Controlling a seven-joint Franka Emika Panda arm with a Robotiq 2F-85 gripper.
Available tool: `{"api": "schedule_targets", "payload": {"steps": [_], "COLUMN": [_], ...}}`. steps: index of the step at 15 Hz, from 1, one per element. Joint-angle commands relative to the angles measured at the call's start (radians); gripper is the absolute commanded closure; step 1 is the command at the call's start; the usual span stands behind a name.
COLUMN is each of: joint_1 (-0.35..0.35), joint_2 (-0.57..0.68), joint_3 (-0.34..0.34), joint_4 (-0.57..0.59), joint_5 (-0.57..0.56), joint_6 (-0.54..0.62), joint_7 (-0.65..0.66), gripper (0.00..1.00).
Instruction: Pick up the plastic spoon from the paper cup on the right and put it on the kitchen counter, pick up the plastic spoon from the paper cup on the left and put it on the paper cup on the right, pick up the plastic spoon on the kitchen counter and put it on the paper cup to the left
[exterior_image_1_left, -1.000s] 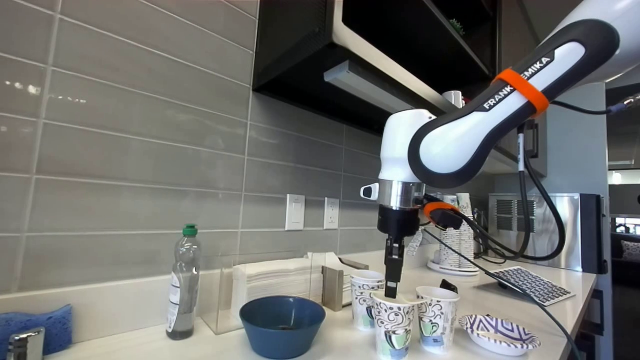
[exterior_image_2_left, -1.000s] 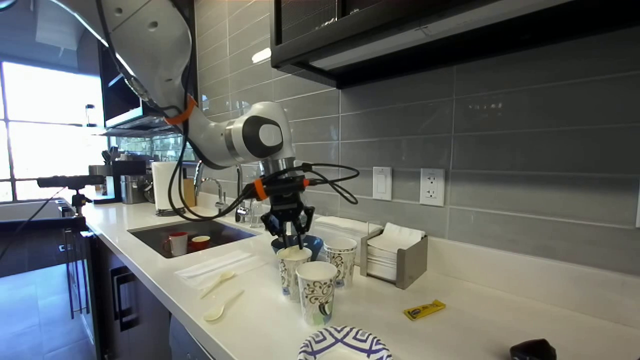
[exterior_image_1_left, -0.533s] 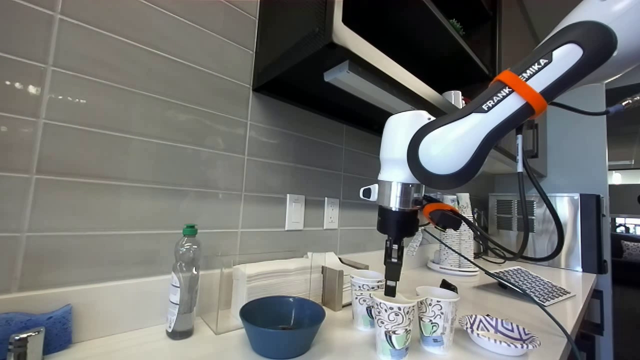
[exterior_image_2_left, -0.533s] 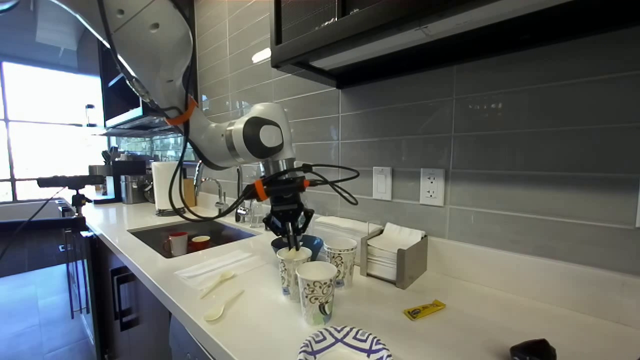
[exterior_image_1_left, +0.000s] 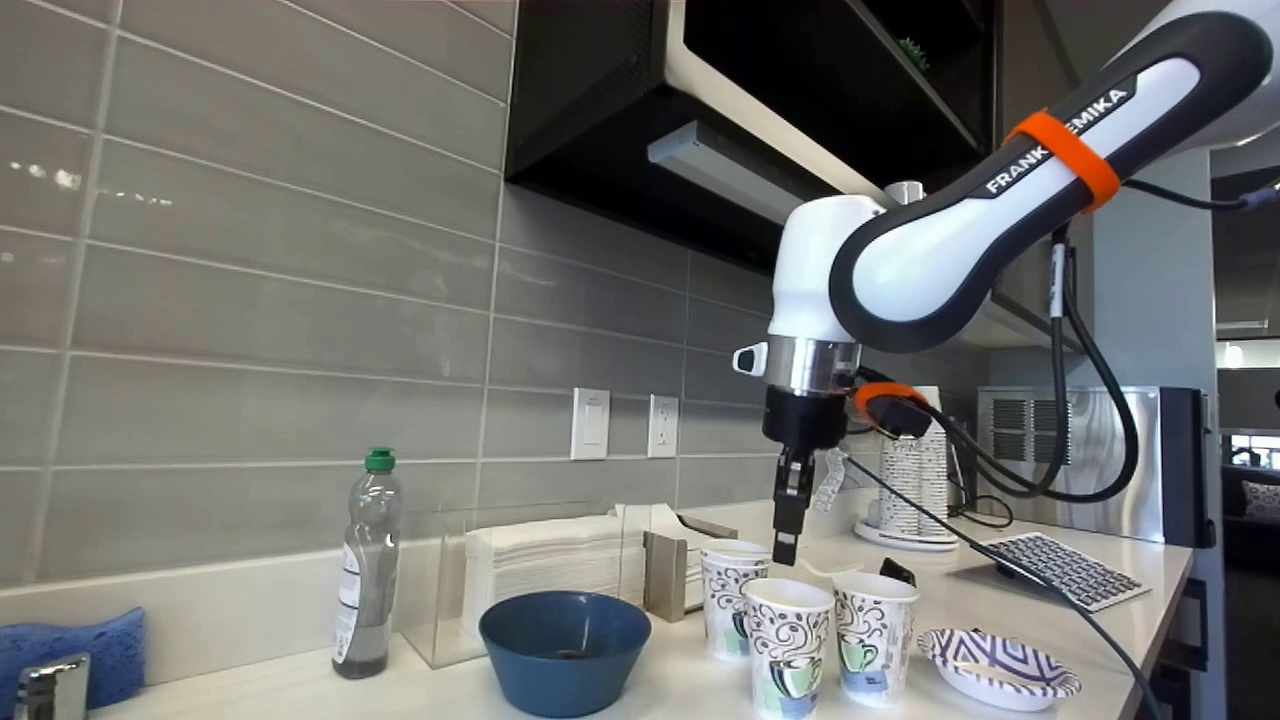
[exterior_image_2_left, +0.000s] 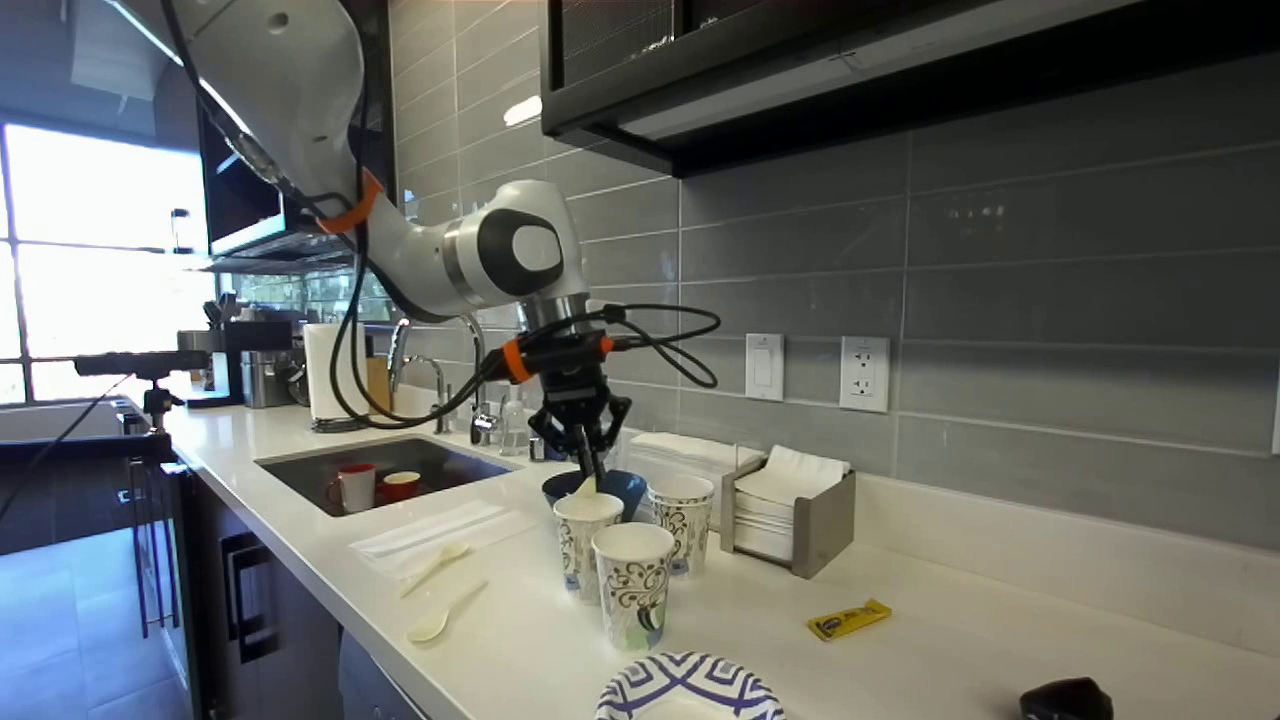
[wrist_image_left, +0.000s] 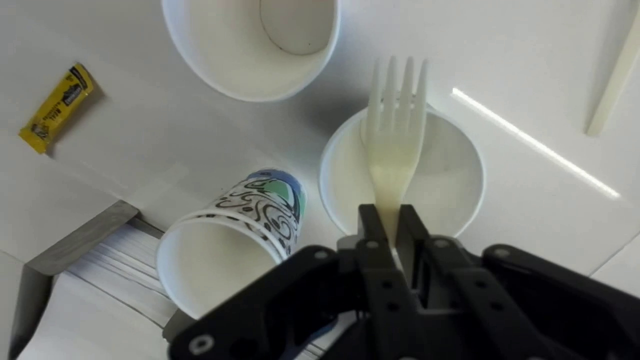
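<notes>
Cream four-tined plastic fork (wrist_image_left: 394, 150): since half a second ago, it has been raised along with the black two-fingered tool (exterior_image_1_left: 786, 553), and it is now held over the mouth of a white paper cup with dark scrollwork (exterior_image_1_left: 788, 645); whether the rim is touched cannot be told.
Tool: the fork's handle is pinched in it.
Cream plastic spoons (exterior_image_2_left: 447, 611): two are laid, apart, on the pale whitish worktop (exterior_image_2_left: 740, 610); neither is placed in a cup.
Exchange of utensils: spoons are asked for, yet a fork is held; a lift-out is judged nearly done, and the setting-down is left. Which cups are meant by left and right cannot be told.
Cup under the fork: no utensil is seen inside, though part is hidden by the fork.
Scrolled white paper cup alongside (exterior_image_2_left: 634, 600): its inside is shown in part, with no utensil seen.
Nested scrolled white paper cups (exterior_image_2_left: 690, 525): one is set inside another.
Dark blue round bowl (exterior_image_1_left: 562, 680): a small dark patch is shown inside, too unclear to name.
</notes>
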Motion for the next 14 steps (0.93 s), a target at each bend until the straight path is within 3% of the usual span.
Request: {"api": "schedule_targets", "payload": {"steps": [1, 8, 14], "joint_1": [-0.032, -0.107, -0.124], "joint_2": [-0.11, -0.147, -0.136], "joint_3": [-0.019, -0.077, -0.099], "joint_4": [-0.081, -0.154, -0.18], "joint_5": [-0.025, -0.012, 0.0], "joint_6": [-0.002, 0.009, 0.046], "joint_7": [0.058, 0.102, 0.114], "gripper": [0.97, 0.97, 0.97]}}
